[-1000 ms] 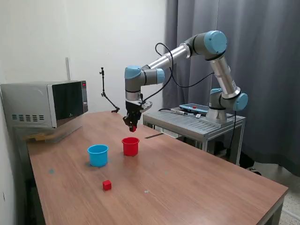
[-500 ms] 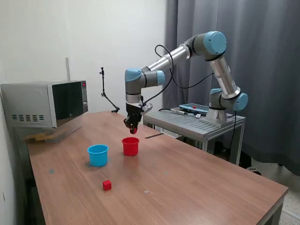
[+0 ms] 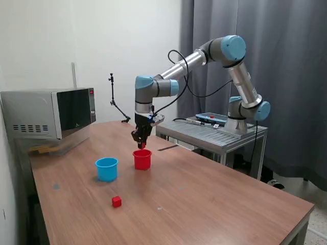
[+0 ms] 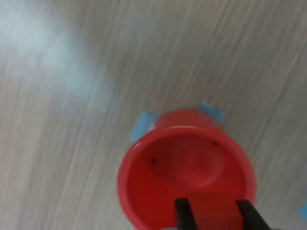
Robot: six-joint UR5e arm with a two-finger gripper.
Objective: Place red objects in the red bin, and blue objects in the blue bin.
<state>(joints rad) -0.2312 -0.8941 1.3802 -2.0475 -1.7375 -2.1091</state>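
My gripper (image 3: 141, 144) hangs just above the red bin (image 3: 142, 159), a small red cup on the wooden table, and is shut on a red cube (image 3: 142, 145). In the wrist view the red cube (image 4: 212, 209) sits between my two dark fingertips, over the open mouth of the red bin (image 4: 168, 172), which looks empty inside. A second red cube (image 3: 116, 201) lies on the table nearer the front edge. The blue bin (image 3: 107, 169), a light blue cup, stands to the exterior view's left of the red one. No blue cubes show.
A microwave (image 3: 48, 112) stands at the table's far corner on the exterior view's left. A small black stand (image 3: 115, 104) rises at the back edge. A metal cart (image 3: 214, 133) carrying the arm's base is beside the table on the exterior view's right.
My gripper has moved down and slightly toward the exterior view's left with the red cube, ending closer over the red bin. The cups and the loose cube have not moved.
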